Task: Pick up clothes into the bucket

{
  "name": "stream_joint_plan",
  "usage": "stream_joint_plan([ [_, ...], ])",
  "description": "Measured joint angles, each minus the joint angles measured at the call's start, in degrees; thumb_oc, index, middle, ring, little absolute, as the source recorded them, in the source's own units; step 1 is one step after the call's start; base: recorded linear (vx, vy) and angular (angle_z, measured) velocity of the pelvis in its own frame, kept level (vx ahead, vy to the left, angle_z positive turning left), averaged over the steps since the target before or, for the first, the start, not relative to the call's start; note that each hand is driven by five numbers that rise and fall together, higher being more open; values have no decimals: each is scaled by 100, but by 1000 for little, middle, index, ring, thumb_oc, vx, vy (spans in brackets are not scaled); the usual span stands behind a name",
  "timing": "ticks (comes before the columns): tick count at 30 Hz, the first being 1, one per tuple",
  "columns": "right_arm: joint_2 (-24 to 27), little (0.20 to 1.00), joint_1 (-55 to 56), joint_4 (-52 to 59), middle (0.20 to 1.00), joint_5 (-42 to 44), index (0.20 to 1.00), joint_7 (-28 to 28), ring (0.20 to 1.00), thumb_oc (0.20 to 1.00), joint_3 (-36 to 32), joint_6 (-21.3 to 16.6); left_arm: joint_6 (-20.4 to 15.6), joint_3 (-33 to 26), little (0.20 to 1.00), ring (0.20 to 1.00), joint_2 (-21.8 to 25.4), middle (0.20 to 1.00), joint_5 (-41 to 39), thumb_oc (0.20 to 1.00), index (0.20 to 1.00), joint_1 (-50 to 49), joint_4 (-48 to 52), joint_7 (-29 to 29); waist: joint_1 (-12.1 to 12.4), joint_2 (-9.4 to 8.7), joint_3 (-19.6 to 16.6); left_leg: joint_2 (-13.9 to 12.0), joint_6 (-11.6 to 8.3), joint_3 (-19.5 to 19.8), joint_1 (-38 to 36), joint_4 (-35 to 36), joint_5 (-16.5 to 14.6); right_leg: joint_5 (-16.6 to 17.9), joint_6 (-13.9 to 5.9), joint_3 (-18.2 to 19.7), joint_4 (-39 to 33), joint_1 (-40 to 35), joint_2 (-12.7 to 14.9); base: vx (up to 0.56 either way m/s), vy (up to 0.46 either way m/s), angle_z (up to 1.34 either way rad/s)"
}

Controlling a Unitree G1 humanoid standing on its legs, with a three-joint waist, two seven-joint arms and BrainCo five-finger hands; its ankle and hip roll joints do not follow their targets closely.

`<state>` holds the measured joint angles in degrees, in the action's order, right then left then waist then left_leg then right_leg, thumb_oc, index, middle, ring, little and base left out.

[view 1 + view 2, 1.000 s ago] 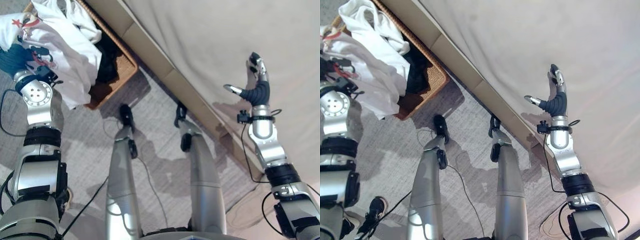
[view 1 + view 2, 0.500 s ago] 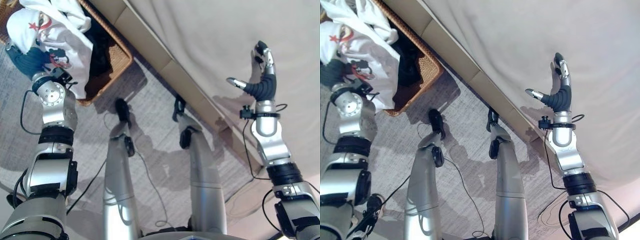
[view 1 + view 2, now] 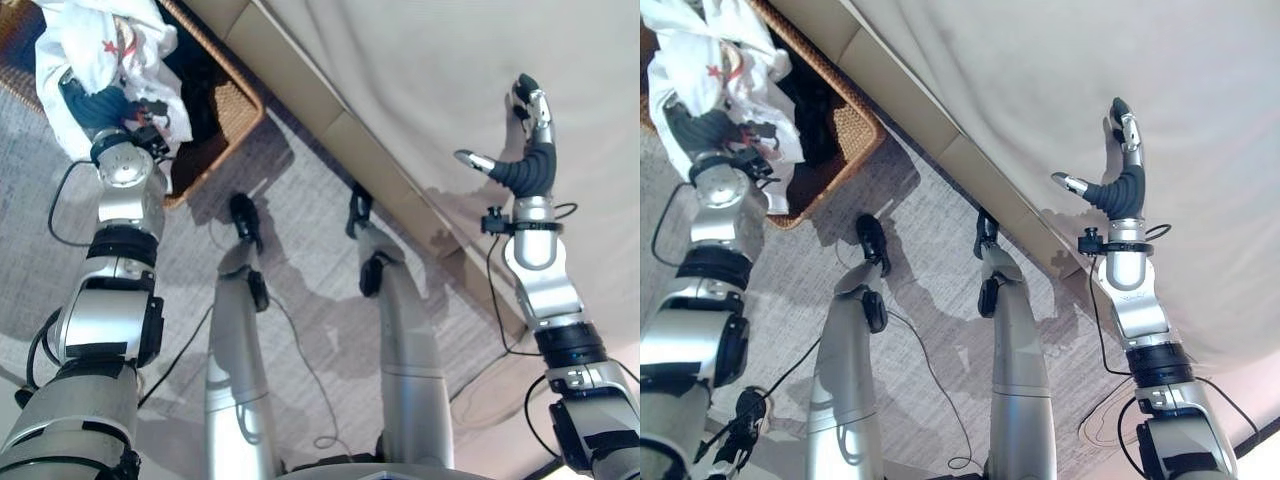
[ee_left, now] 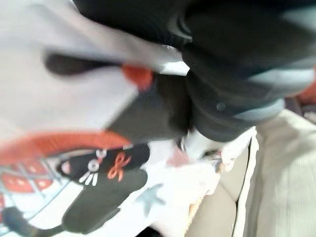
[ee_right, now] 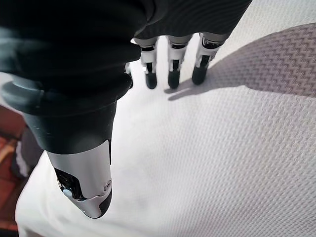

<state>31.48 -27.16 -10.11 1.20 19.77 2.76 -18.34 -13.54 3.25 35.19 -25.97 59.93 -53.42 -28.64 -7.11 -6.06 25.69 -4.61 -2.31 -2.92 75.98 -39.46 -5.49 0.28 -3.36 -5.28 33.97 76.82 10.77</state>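
**Shirt over the basket, release pending**

Left eye view, near to far.

Item 1: left hand point(image 3: 92, 108), raised over the wicker basket point(image 3: 240, 112). Its fingers are buried in cloth, so whether they clasp it cannot be told; the left wrist view gives printed fabric pressed close against the hand's cover.

Item 2: white shirt point(image 3: 110, 45) with a red and dark print, one piece, bunched around the left hand and hanging over the basket's near rim. A second ago it draped further out over the near edge of the basket; now it sits more above the opening. Judged: carry nearly done, letting go remains.

Item 3: dark clothes point(image 3: 205, 95), one heap, lying in the basket.

Item 4: basket, one, on the grey carpet point(image 3: 310, 260) beside the bed point(image 3: 420, 90).

Item 5: right hand point(image 3: 520, 150), fingers straight and relaxed, held at the bed's pale sheet, holding nothing.
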Motion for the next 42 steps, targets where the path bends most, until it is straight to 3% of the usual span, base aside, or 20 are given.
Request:
stream_joint_plan([
  [9,47,1000,0,0,1000,2,1000,-66,1000,1000,18,29,72,-1,1000,1000,42,1000,-6,1000,1000,-85,-5,174,26,1,0,-15,1,2,-58,-4,3,10,14,-1,3,-55,-15,0,0,0],
  [13,46,1000,8,-1,1000,2,1000,-134,1000,1000,18,44,53,-110,1000,1000,100,1000,-10,1000,1000,-502,504,204,53,2,0,-15,4,-12,-140,8,5,15,20,15,5,-108,-15,0,0,0],
  [17,42,1000,194,-1,1000,-2,1000,-170,1000,1000,-30,80,-379,-622,1000,1000,-103,1000,-165,1000,1000,-1946,2147,240,179,18,0,-10,1,-38,-429,137,21,8,23,32,-8,-319,-15,0,0,0],
  [22,37,1000,401,2,1000,-42,1000,-172,1000,1000,-129,91,-639,-1272,1000,1000,-421,1000,-543,1000,1000,-3120,2325,232,394,99,-137,11,-8,-21,-556,211,19,-141,30,20,80,-379,14,5,-5,6],
  [27,31,1000,443,4,1000,-59,1000,-166,1000,1000,-283,127,-844,-1707,1000,1000,-736,1000,-699,1000,1000,-3418,2370,151,487,102,-137,25,-20,-22,-665,175,63,-131,55,19,213,-462,42,5,-10,3],
  [34,28,1000,767,3,1000,-60,1000,-171,1000,1000,-320,125,-1434,-1867,1000,1000,-1383,1000,-962,1000,1000,-4288,3367,245,539,96,-214,92,-17,1,-1718,504,4,-352,17,-32,83,-1469,112,-2,-8,8],
  [42,-34,1000,1283,-382,1000,-81,1000,-325,1000,1000,-261,129,-1603,-1697,1000,1000,-1587,1000,-1188,1000,1000,-4566,3887,670,649,138,-509,182,-54,12,-3125,1192,144,-315,-63,-152,-442,-2843,153,34,18,5],
])
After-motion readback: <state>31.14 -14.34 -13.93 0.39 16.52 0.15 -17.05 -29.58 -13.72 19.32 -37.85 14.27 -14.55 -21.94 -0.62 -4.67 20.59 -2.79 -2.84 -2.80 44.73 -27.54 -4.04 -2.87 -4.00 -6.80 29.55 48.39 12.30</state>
